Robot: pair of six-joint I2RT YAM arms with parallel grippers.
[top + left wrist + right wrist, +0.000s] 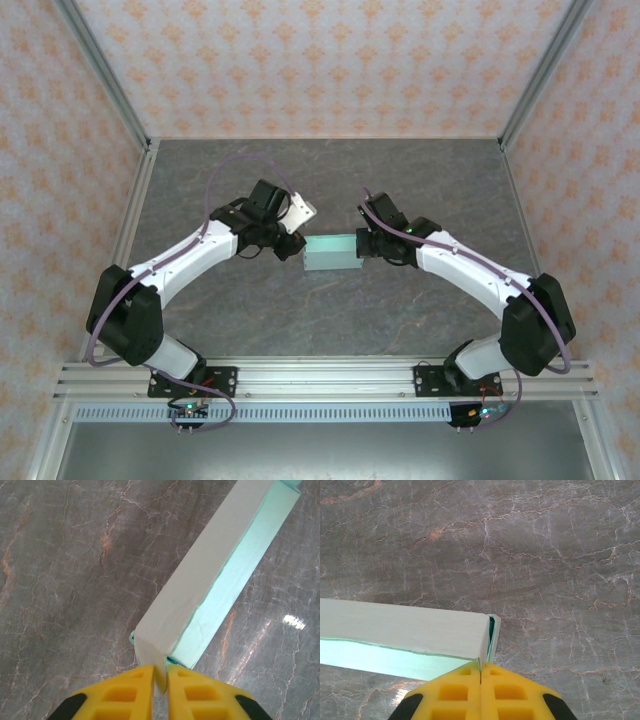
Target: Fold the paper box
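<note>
The paper box [333, 253] is a pale mint-green, long, flat rectangular box lying in the middle of the grey table, between my two arms. My left gripper [297, 245] is at its left end. In the left wrist view the yellow fingertips [142, 687] are closing on a pale end flap of the paper box [210, 570]. My right gripper [365, 243] is at the right end. In the right wrist view the right gripper [480, 669] is shut on the thin card edge at the corner of the paper box [400, 630].
The grey marbled table [330, 320] has bare surface in front of and behind the box. Patterned walls with metal frame posts [105, 75] enclose the left, back and right sides. The arms' mounting rail [320, 378] runs along the near edge.
</note>
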